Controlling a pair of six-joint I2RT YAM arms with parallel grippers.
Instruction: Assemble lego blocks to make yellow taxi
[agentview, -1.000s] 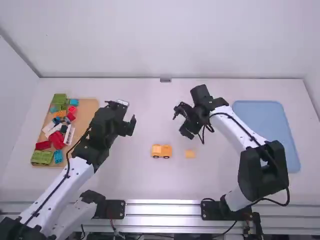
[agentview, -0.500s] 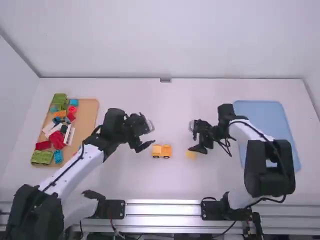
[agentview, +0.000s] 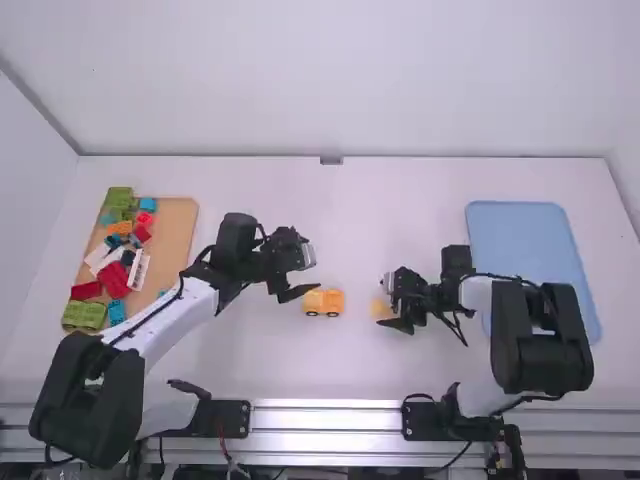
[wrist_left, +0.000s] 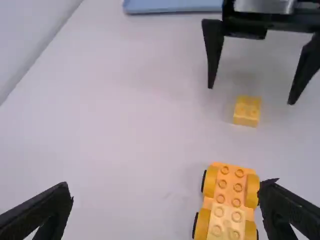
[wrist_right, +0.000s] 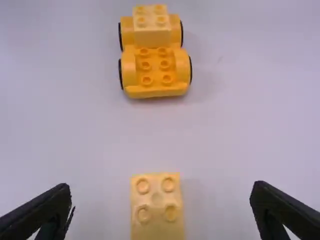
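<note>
The left gripper hangs open just left of an orange-yellow car with black-rimmed wheels; the right gripper is open around the right side of a small yellow block. In the left wrist view, the open left gripper has the car near one finger, and the block lies between the right gripper's spread fingers. Within the right wrist view, the block, studs up, sits between the open right gripper's fingers; beyond, the car carries a paler block on its far half.
On the left, a tan tray holds several loose green, red, blue, white and orange pieces. A blue tray lies at the right. The back wall rises behind the table.
My left gripper has come right, to the car's side. My right gripper has moved toward the camera, down to the loose block. Car and block have stayed put.
</note>
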